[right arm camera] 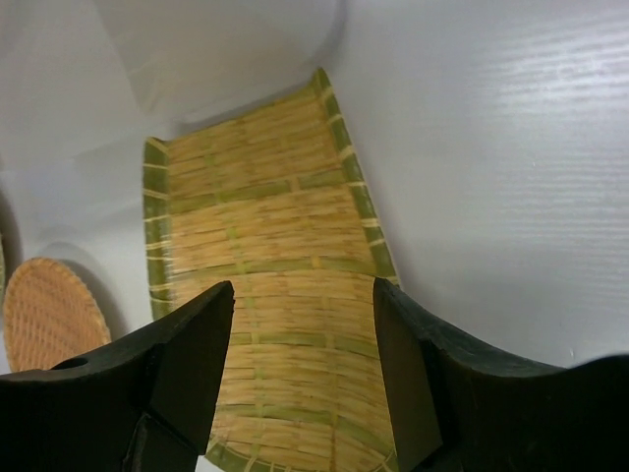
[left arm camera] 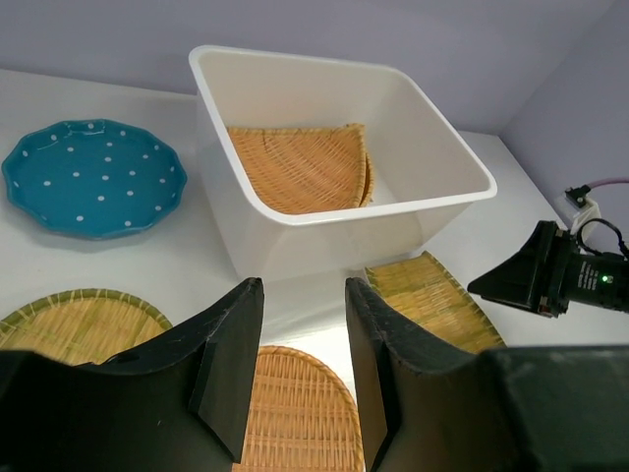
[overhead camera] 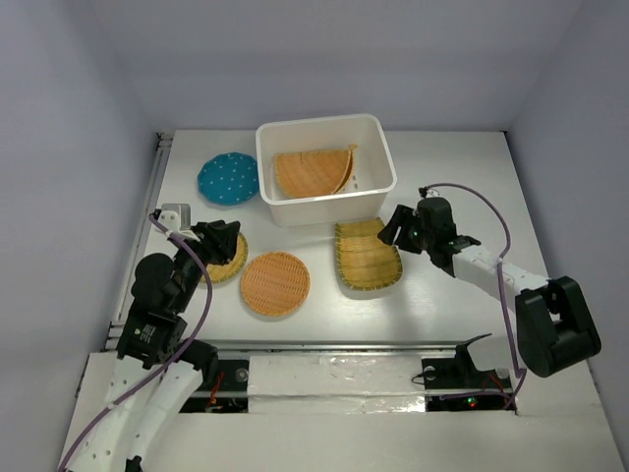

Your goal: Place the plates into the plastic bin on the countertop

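Your right gripper (right arm camera: 300,295) spread wide above green-edged plate (right arm camera: 265,226), left gripper (left arm camera: 303,295) spread too, both empty; orange plates (overhead camera: 313,170) in bin (overhead camera: 324,209).

The bin (overhead camera: 324,209) stands at the back of the counter (overhead camera: 462,177), stacked plates (overhead camera: 310,172) in it. Left of it lies the far plate (overhead camera: 228,179). Before it, in a row: left plate (overhead camera: 237,259), middle plate (overhead camera: 275,283), right plate (overhead camera: 369,256).
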Available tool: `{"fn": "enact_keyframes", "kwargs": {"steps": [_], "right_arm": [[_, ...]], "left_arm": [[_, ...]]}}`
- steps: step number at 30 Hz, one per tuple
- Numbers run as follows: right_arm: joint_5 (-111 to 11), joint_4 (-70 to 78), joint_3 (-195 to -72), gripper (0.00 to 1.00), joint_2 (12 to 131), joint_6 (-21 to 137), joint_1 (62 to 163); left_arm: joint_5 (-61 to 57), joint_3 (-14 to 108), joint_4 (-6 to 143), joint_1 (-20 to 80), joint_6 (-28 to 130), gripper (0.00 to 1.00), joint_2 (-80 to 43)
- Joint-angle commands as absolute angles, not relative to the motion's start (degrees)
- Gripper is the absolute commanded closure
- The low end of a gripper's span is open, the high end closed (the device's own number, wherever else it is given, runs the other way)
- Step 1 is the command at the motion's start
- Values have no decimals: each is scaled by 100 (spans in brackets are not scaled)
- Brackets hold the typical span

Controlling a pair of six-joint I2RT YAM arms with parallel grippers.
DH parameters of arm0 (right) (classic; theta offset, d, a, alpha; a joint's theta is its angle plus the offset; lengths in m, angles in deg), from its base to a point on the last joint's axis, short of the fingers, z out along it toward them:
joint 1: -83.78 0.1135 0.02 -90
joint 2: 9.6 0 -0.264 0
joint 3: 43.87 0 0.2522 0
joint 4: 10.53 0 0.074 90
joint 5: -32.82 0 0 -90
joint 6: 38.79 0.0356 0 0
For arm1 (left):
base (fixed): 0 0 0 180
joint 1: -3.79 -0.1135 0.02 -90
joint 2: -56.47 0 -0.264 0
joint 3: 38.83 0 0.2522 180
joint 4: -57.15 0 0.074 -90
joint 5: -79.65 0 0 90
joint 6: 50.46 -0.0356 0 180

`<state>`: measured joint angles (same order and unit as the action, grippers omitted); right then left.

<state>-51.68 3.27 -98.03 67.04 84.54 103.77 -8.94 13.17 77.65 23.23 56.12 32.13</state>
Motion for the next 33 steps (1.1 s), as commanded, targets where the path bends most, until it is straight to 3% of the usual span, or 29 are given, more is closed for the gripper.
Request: {"fn": "enact_keyframes", "kwargs": {"steps": [1,14,18,21,23,24,25,29,33], "right_arm": [[-5533,42,-9604,35,6879,8777,10374],[-4890,-169,-9182,39,7381,9217,10321],[-4928,-214,-8857,40,6487,9270,10321],[-5101,296,-9023,54,5608,9165,10321],[-6010,978,-9164,65,4985,9156,10321],[-6234,1183,-9330,65,4903,9156,10321],[-6350,1333,-9401,63,4911,9112,10199],[-6132,1563,-9525,26,5482,9085,9960],[-5780,1185,-9446,20,5938,9261,9960]], "left_arm": [[-894,1466,7574,2348,5589,64,3107],[-815,1448,7530,2190,5589,64,2975],[-798,1457,7539,2190,5589,64,3010],[-754,1466,7522,2190,5589,64,3019],[-736,1457,7530,2190,5589,64,3045],[-727,1466,7530,2190,5589,64,3080],[-727,1466,7530,2190,5589,64,3106],[-762,1466,7548,2242,5580,64,3194],[-789,1466,7565,2295,5572,64,3282]]}}
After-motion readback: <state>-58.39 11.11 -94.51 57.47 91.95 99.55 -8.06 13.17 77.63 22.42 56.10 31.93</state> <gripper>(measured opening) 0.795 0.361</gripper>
